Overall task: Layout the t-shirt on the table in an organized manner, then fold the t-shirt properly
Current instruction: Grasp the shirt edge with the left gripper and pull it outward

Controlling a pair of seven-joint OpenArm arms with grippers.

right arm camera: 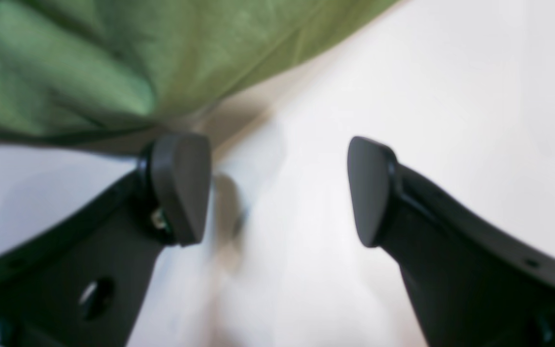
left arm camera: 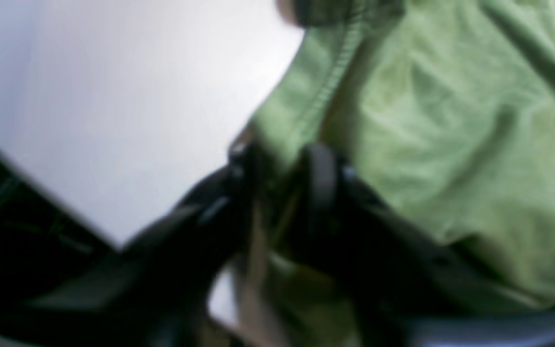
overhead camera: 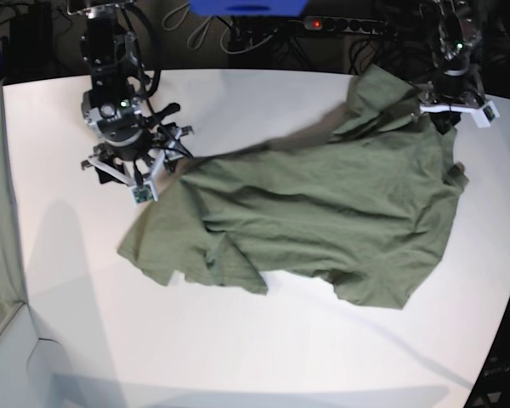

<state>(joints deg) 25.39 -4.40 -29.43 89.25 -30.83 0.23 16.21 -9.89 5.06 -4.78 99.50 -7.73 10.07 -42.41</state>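
The olive-green t-shirt lies crumpled and partly spread across the white table. In the left wrist view my left gripper is pinched on a stitched edge of the t-shirt, with cloth bunched between its dark fingers; the picture is blurred. In the base view this left gripper sits at the shirt's far right corner. My right gripper stands open over bare table, nothing between its fingers. Its one fingertip is just below the t-shirt's edge. In the base view the right gripper is at the shirt's left end.
The table's edge runs close to my left gripper, with dark cable-strewn floor beyond it. A power strip and a blue object lie behind the table. The curved table edge passes at the right.
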